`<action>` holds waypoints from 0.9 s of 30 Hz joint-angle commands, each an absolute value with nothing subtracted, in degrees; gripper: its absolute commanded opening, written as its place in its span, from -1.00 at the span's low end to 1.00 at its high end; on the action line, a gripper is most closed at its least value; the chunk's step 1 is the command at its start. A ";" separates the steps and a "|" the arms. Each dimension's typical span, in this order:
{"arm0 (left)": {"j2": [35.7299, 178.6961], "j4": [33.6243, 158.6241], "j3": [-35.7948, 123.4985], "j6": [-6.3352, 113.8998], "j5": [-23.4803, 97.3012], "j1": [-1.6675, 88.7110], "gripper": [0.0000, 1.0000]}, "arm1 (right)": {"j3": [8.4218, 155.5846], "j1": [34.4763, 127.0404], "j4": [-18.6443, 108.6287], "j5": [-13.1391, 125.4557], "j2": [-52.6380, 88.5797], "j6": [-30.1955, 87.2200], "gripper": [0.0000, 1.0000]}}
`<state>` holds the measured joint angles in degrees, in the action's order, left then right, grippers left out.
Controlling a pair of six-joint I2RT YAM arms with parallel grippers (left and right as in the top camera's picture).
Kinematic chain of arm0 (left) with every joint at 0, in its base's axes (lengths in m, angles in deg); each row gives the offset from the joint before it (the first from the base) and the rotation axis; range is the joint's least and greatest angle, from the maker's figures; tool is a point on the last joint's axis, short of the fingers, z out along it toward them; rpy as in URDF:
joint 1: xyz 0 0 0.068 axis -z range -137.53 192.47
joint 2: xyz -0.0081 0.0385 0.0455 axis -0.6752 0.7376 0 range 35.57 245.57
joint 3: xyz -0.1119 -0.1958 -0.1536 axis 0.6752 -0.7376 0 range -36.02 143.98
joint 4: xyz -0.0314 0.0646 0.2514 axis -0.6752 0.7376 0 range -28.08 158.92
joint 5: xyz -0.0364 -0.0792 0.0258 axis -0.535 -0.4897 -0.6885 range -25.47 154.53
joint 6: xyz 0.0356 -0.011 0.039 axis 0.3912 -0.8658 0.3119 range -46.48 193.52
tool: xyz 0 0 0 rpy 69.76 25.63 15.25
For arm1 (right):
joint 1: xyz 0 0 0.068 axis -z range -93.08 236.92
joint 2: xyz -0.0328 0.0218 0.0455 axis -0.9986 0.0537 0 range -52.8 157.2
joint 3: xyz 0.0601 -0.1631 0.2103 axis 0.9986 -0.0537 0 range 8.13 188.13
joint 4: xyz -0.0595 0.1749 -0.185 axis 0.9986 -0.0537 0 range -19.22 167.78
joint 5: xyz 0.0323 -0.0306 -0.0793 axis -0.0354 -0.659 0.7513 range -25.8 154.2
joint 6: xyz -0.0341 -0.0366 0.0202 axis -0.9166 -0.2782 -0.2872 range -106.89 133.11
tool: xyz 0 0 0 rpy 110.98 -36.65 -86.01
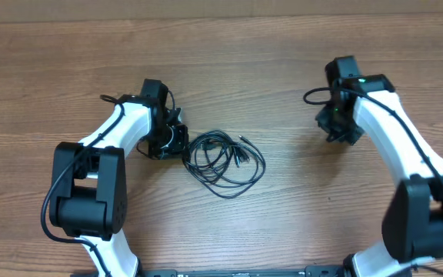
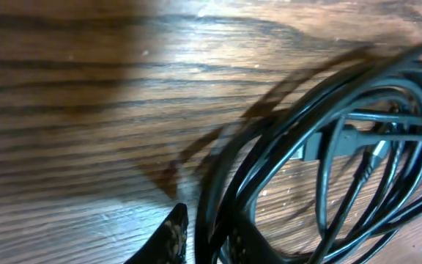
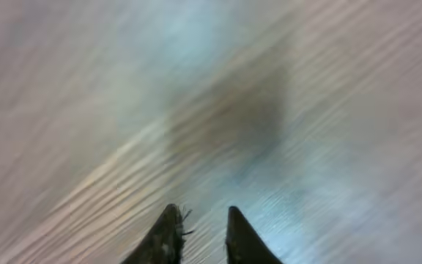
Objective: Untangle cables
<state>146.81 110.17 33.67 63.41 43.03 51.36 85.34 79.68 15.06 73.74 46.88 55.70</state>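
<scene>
The left claw [image 1: 174,141] sits at the left edge of the cables [image 1: 225,160], one fingertip [image 2: 171,235] just beside the black loops; whether it grips them I cannot tell. The cables lie bunched in overlapping loops on the table [image 1: 283,54] between the two claws. Well to the right, the right claw [image 3: 200,231] hangs over the table, fingers slightly apart and seemingly empty, though that view is blurred.
</scene>
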 commanded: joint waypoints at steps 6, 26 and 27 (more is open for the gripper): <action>142.74 106.04 37.97 69.79 37.00 52.32 0.07 | 86.89 78.67 15.30 51.82 42.42 33.60 -0.26; 143.64 98.47 36.42 77.27 54.51 61.59 0.38 | 86.89 78.67 12.65 49.92 42.42 33.63 -0.25; 143.94 98.32 36.25 77.44 54.64 61.65 0.35 | 86.89 78.67 12.63 49.90 42.42 33.63 -0.25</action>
<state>144.18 98.74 37.05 74.89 51.58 61.13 85.99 78.91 12.57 50.86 43.05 34.87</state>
